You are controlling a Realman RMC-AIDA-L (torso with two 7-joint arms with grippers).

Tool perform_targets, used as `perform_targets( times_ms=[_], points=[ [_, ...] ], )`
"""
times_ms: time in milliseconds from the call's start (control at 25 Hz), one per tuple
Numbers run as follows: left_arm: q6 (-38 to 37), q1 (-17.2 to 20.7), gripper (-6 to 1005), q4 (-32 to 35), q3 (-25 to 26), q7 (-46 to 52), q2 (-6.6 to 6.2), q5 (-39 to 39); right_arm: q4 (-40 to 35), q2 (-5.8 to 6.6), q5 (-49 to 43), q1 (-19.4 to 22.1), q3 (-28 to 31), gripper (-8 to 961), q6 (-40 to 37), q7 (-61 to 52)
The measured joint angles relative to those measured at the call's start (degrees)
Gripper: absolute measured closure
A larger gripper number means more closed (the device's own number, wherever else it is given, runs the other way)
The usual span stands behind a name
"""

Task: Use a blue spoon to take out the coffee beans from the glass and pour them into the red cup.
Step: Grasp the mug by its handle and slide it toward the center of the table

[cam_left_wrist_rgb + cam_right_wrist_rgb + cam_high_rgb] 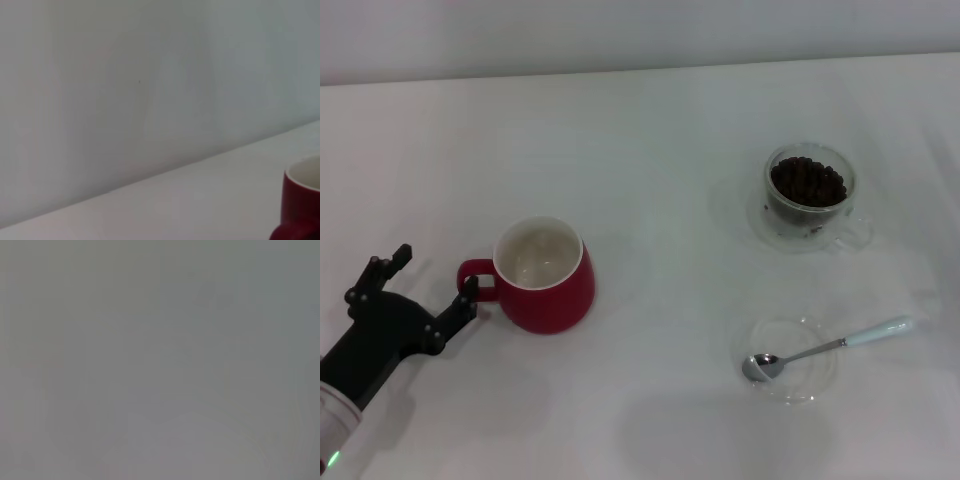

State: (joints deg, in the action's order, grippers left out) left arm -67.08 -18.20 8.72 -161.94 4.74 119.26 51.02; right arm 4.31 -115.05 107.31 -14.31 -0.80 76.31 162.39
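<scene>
L gripper sat low at the near-left of the table, jaws spread wide, one fingertip just beside the handle of the red cup, the other well off to the left; nothing held. R gripper not seen in head view; R wrist view showed only flat grey, so jaw state can't be told.

Red cup upright, glossy rounded ceramic, white inside, no contents seen; loop handle pointed toward L gripper. L wrist view caught only an edge of the cup against table and wall.

Glass stood far right, clear, double-walled, handle toward near-right, holding a heap of dark coffee beans.

Blue spoon lay near right, metal bowl resting in a flat clear glass saucer, bowl facing up. Long axis ran left-right, slightly tilted: bowl end left and nearer, pale blue handle crossing the saucer rim and pointing right and away.
</scene>
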Motion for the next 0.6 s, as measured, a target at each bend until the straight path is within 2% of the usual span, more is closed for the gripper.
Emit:
perform_targets(
  times_ms=[600],
  points=[
    [0.31, -1.25, 122, 0.47, -0.41, -1.77, 0.23, -0.05, 0.55, 0.0, 0.01, -0.03, 0.02, 126, -0.3, 0.04]
  ],
)
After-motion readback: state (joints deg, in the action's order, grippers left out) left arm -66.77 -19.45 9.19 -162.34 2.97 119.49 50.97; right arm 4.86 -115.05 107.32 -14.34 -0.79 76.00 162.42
